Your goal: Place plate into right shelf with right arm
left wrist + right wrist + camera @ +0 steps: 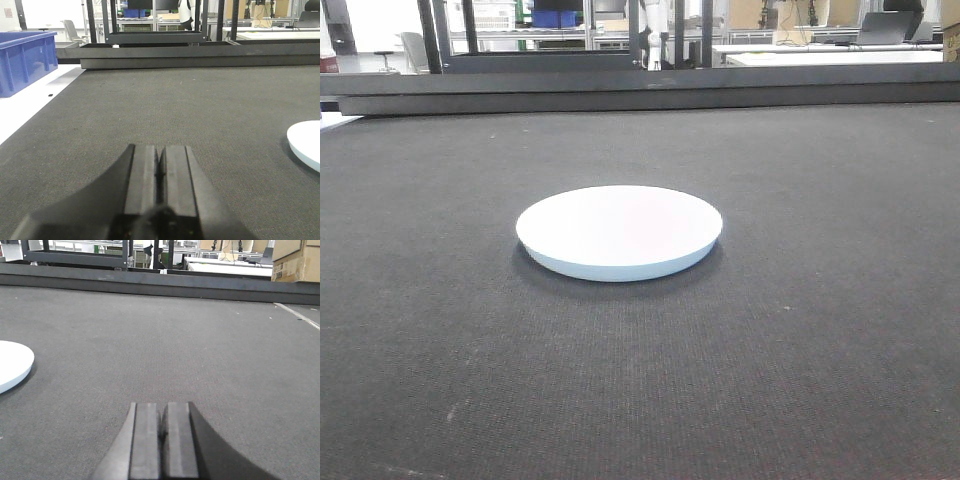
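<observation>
A plain white round plate (619, 229) lies flat on the dark grey mat in the middle of the front view. Its edge shows at the right of the left wrist view as the plate (306, 143) and at the left of the right wrist view as the plate (12, 364). My left gripper (160, 147) is held well above the mat, shut with nothing in it, left of the plate. Off to the plate's right sits my right gripper (163, 405), also shut and empty. The right shelf is out of view.
A raised dark ledge (640, 90) runs along the mat's far edge. A blue plastic crate (22, 60) stands on a white surface at the far left. A cardboard box (296, 260) sits at the far right. Black frames and lab benches stand behind.
</observation>
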### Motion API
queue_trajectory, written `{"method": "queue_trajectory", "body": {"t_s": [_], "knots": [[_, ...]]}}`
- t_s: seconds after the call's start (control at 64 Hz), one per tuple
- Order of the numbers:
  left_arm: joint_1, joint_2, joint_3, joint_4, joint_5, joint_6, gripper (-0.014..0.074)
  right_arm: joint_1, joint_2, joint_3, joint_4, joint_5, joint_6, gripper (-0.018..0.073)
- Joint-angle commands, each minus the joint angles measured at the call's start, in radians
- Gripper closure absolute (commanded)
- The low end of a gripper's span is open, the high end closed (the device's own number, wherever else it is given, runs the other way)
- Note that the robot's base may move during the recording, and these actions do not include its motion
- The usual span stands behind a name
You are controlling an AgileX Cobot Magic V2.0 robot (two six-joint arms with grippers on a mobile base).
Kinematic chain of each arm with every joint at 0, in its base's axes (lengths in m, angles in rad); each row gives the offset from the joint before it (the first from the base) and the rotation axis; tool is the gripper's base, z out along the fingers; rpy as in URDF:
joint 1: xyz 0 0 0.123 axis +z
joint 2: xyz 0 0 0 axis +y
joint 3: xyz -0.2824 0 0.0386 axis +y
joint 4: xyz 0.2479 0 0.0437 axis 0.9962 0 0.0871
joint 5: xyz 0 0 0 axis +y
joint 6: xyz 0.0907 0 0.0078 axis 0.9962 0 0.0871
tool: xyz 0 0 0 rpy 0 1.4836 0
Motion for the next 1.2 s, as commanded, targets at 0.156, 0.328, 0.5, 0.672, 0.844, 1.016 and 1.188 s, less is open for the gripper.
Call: {"method": "queue_trajectory", "body": {"t_s": [0.156,0.328,0.5,0.672,0.844,1.016,1.188], "knots": [[-0.006,-0.012,0.008,-0.002,-0.087,-0.002,0.0643,-0.004,-0.013,-0.009,-0.010,-0.083,0.000,0.0503],[-0.006,-0.012,0.008,-0.002,-0.087,-0.002,0.0643,-0.004,-0.013,-0.009,-0.010,-0.083,0.000,0.0503],[-0.006,-0.012,0.008,-0.002,-0.087,-0.002,0.0643,-0.004,-0.013,-0.009,-0.010,-0.084,0.000,0.0503],[-0.006,-0.012,0.008,-0.002,-0.087,-0.002,0.0643,-0.004,-0.013,-0.009,-0.010,-0.104,0.000,0.0503],[-0.006,-0.012,0.008,-0.002,-0.087,-0.002,0.0643,-0.004,-0.012,-0.059,-0.007,-0.136,0.030,0.0503],[-0.006,-0.012,0.008,-0.002,-0.087,-0.002,0.0643,-0.004,0.089,-0.311,-0.007,0.129,0.044,0.0501],[-0.006,-0.012,0.008,-0.002,-0.087,-0.002,0.0643,-0.003,0.349,-0.511,-0.009,0.241,0.044,0.0340]]}}
